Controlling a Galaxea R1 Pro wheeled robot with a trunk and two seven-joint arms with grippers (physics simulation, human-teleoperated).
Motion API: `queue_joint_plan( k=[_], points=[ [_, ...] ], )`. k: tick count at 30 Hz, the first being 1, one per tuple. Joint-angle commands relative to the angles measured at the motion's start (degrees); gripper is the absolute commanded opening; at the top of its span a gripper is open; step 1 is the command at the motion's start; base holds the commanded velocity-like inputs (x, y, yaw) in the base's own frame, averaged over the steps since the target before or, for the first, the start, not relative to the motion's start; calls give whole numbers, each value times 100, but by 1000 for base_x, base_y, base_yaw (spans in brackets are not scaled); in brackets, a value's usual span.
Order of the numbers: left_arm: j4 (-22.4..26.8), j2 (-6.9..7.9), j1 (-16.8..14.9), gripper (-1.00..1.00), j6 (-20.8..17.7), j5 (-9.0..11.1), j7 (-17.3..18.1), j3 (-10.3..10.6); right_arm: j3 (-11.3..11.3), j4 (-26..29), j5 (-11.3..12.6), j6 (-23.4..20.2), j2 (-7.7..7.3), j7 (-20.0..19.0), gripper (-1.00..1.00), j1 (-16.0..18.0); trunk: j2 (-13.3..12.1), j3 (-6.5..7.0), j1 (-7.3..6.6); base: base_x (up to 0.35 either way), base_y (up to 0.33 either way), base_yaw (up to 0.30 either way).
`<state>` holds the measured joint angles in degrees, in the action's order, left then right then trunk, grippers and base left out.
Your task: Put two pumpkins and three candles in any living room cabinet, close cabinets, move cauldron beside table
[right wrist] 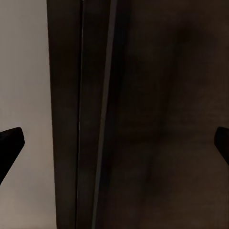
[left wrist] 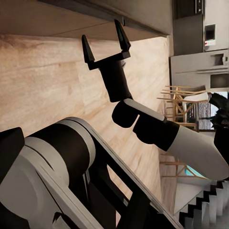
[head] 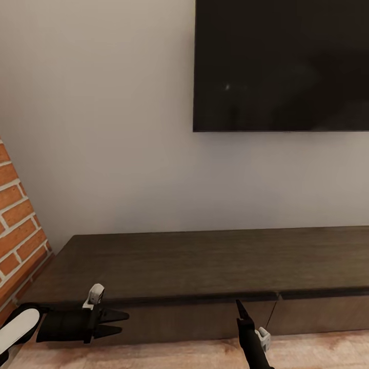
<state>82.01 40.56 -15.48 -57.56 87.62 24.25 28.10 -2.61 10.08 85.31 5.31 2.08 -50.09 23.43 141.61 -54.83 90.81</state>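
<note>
So the head cam is mostly pale wall (head: 113,128) with a big black TV (head: 281,64) mounted top right and a strip of brick wall (head: 18,225) at the left. Below that the cabinet (head: 205,264) runs across, long, dark brown, bare top, drawer fronts looking shut. Left gripper (head: 119,323) sits low in front of its left end, fingers spread, empty. Right gripper (left wrist: 106,45) points up at the drawer front, also spread wide with nothing in it; the left wrist cam shows that clearly, plus wooden chairs (left wrist: 183,102) and a fridge (left wrist: 198,67) way off across the wood floor (left wrist: 52,81). Right wrist cam is mostly close-up dark cabinet wood.
</note>
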Motion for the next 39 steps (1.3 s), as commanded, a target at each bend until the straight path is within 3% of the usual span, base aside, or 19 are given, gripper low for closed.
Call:
queue_joint_plan(
  k=[1,39],
  points=[
    [-3,5,-7,100,-1,-26,44,12,-29,-6,12,51,1,-10,100,7,2,-6,-1,8,0,0],
    [-10,5,-7,100,-1,-26,44,12,-37,-6,-15,75,3,15,100,10,2,-6,-1,31,0,0]
  ],
)
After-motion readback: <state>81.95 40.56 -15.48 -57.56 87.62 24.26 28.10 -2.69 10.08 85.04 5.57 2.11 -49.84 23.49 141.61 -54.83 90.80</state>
